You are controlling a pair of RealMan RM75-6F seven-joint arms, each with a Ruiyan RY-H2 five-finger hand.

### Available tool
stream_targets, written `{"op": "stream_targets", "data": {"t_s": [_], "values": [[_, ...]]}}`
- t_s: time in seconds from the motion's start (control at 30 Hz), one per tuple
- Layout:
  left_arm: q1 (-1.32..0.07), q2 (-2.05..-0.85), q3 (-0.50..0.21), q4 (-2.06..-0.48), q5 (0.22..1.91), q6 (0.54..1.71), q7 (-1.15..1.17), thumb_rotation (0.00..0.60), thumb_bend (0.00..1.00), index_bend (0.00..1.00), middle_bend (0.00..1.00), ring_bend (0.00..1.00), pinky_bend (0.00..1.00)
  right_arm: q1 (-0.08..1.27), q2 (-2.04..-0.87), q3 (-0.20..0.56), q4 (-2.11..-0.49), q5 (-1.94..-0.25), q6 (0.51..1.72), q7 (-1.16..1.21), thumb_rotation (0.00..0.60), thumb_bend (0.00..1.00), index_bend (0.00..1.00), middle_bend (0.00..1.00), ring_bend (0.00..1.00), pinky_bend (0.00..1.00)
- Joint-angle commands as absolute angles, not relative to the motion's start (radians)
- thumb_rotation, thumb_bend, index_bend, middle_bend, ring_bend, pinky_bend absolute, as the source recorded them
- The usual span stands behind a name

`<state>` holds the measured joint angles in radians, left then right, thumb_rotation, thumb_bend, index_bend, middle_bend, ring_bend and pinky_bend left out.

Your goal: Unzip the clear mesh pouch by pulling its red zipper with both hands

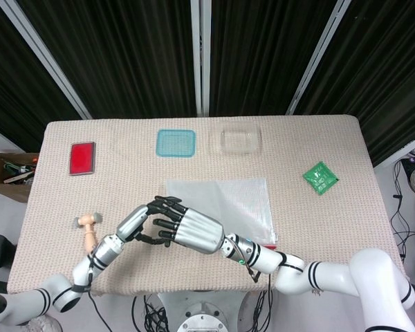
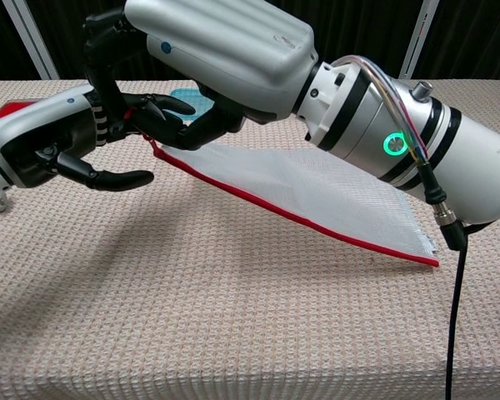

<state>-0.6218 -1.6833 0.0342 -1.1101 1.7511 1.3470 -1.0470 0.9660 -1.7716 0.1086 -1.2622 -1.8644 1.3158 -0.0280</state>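
Gripping the lifted corner of the mesh pouch (image 2: 317,187), the right hand (image 2: 208,50) raises that end off the table (image 1: 318,138) while the far corner rests on the cloth. The left hand (image 2: 58,142) meets it, fingertips at the red zipper (image 2: 275,211); whether they pinch it cannot be told. Beyond lie a blue tray (image 1: 176,142), clear tray (image 1: 240,139), red block (image 1: 82,158) and green packet (image 1: 320,177).

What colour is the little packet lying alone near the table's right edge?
Green; the small crinkled foil packet shows best in the head view.
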Motion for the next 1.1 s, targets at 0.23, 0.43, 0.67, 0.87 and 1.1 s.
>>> {"op": "stream_targets", "data": {"t_s": [0.23, 0.43, 0.67, 0.87, 1.1], "values": [[-0.639, -1.705, 0.047, -1.103, 1.756, 1.349, -1.066, 0.600, 0.26, 0.48, 0.16, 0.13, 0.15, 0.967, -1.781, 0.110, -1.248, -1.860, 1.324, -0.012, 0.600, 0.55, 0.93, 0.32, 0.01, 0.00], [-0.646, -1.716, 0.050, -1.093, 1.751, 1.352, -1.070, 0.600, 0.29, 0.50, 0.16, 0.13, 0.15, 0.967, -1.782, 0.110, -1.239, -1.859, 1.328, -0.005, 0.600, 0.55, 0.93, 0.32, 0.01, 0.00], [-0.646, -1.717, 0.053, -1.088, 1.745, 1.362, -1.077, 0.600, 0.32, 0.52, 0.17, 0.13, 0.15, 0.967, -1.783, 0.109, -1.233, -1.855, 1.328, 0.001, 0.600, 0.55, 0.93, 0.32, 0.01, 0.00], [-0.648, -1.722, 0.059, -1.080, 1.740, 1.359, -1.089, 0.600, 0.34, 0.54, 0.18, 0.13, 0.15, 0.970, -1.785, 0.109, -1.230, -1.853, 1.329, 0.008, 0.600, 0.55, 0.93, 0.32, 0.01, 0.00], [-0.652, -1.727, 0.065, -1.069, 1.738, 1.354, -1.087, 0.600, 0.34, 0.53, 0.18, 0.13, 0.15, 0.972, -1.787, 0.112, -1.226, -1.849, 1.329, 0.016, 0.600, 0.55, 0.93, 0.32, 0.01, 0.00]]}}
